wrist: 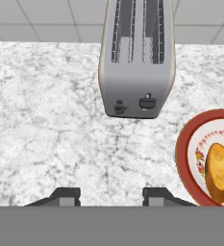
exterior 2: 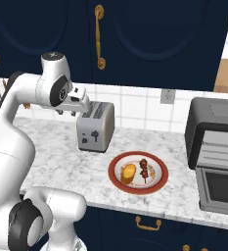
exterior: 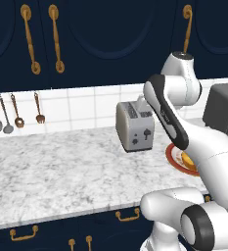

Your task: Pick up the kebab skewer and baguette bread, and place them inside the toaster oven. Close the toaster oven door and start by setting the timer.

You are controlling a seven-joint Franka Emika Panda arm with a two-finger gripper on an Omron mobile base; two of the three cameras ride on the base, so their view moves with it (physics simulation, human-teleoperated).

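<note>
red-rimmed plate point(exterior 2: 116, 180) holds baguette bread point(exterior 2: 128, 173) beside kebab skewer point(exterior 2: 144, 169).

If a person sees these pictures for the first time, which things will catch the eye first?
First the red-rimmed plate near the front edge of the marble counter, carrying the golden baguette bread and the dark kebab skewer side by side. Behind it to the left stands the silver toaster, and at the right the dark toaster oven.

Base views flank the arm; all share the toaster point(wrist: 136, 57)
</note>
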